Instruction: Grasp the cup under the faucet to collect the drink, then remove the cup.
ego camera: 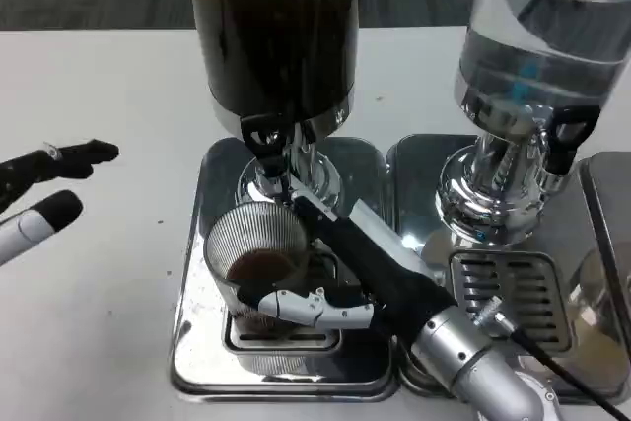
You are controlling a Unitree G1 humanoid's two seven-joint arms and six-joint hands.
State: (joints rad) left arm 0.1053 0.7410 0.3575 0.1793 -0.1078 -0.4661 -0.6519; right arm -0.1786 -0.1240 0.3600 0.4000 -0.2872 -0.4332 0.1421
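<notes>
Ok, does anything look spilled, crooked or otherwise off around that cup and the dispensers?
Nothing stands out. The ribbed cup stands upright on the drip tray below the dark dispenser's faucet, some brown drink in it, with the right hand open beside it. The left hand hangs open over the table. I can't make out any spill.

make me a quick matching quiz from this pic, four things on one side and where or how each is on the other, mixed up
Things:
1. cup
2. right hand
3. left hand
4. clear dispenser

States:
a. open, over bare table
b. open, right by the cup
c. under the dark dispenser's faucet, brown drink inside
d. standing on the right-hand tray

Pairs: 1-c, 2-b, 3-a, 4-d
</notes>
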